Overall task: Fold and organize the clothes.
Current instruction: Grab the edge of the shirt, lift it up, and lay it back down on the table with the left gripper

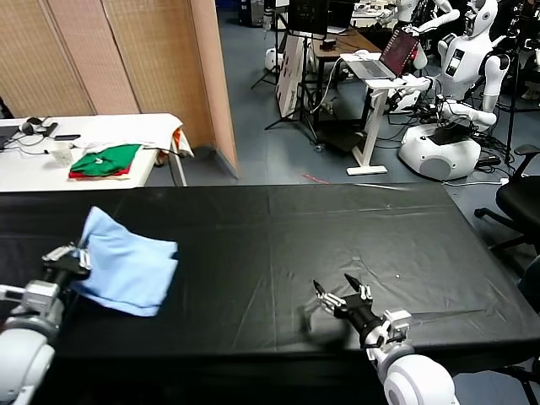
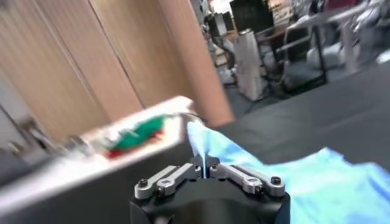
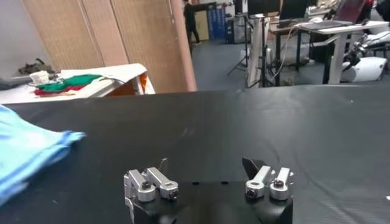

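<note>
A pale light-blue T-shirt (image 1: 128, 263) is held up, folded, in the air over the left of the black table (image 1: 278, 245). My left gripper (image 1: 78, 258) is shut on its left edge, with the shirt lifted off the table. In the left wrist view the blue fabric (image 2: 262, 167) runs up from between the closed jaws of my left gripper (image 2: 205, 165). My right gripper (image 1: 339, 297) hovers open low over the bare table near the front edge, well to the right of the shirt. The right wrist view shows my right gripper (image 3: 207, 167) holding nothing, with the shirt (image 3: 27, 152) far off.
A white table (image 1: 93, 148) stands behind at the left, carrying a green and red garment pile (image 1: 105, 160) and cables. A wooden partition (image 1: 143, 59) rises behind it. Desks, a laptop and other robots (image 1: 456, 93) fill the floor beyond the black table's far edge.
</note>
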Motion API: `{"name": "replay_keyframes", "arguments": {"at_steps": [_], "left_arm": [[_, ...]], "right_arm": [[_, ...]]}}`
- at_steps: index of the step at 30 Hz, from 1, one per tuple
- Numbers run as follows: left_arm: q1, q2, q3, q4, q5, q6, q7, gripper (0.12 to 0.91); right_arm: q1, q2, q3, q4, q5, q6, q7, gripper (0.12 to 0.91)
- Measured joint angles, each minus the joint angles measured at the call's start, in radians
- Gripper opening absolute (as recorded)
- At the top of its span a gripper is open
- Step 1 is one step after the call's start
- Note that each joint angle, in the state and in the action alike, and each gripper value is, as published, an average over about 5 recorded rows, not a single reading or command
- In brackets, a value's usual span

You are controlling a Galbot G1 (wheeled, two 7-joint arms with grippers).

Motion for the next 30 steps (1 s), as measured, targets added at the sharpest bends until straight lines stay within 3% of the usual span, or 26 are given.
{"name": "replay_keyframes", "arguments": {"at_steps": [4, 10, 18, 23, 26, 30], "left_arm": [[-0.013, -0.046, 0.065, -0.055, -0.025, 0.042, -0.010, 0.169], [-0.026, -0.187, 0.248, -0.075, -0.135, 0.093, -0.030, 0.169], [-0.087, -0.364, 0.451, -0.020, -0.164, 0.060, -0.031, 0.169], [-0.107, -0.433, 0.514, 0.026, -0.117, 0.034, 0.008, 0.178], [-0.109, -0.444, 0.525, 0.033, -0.112, 0.017, 0.050, 0.281], [-0.106, -0.436, 0.522, 0.027, -0.143, -0.015, 0.112, 0.524]], "right_arm": [[-0.011, 0.006, 0.001, 0.004, -0.009, 0.000, 0.000, 0.907], [-0.029, 0.006, 0.019, 0.008, -0.015, 0.000, -0.001, 0.907], [-0.009, 0.016, 0.003, -0.011, 0.033, -0.016, 0.000, 0.907], [0.010, 0.009, -0.020, -0.020, 0.092, -0.046, 0.005, 0.907], [0.027, 0.004, -0.040, -0.028, 0.140, -0.070, 0.017, 0.907], [0.067, -0.002, -0.084, -0.047, 0.205, -0.090, 0.033, 0.907]]}}
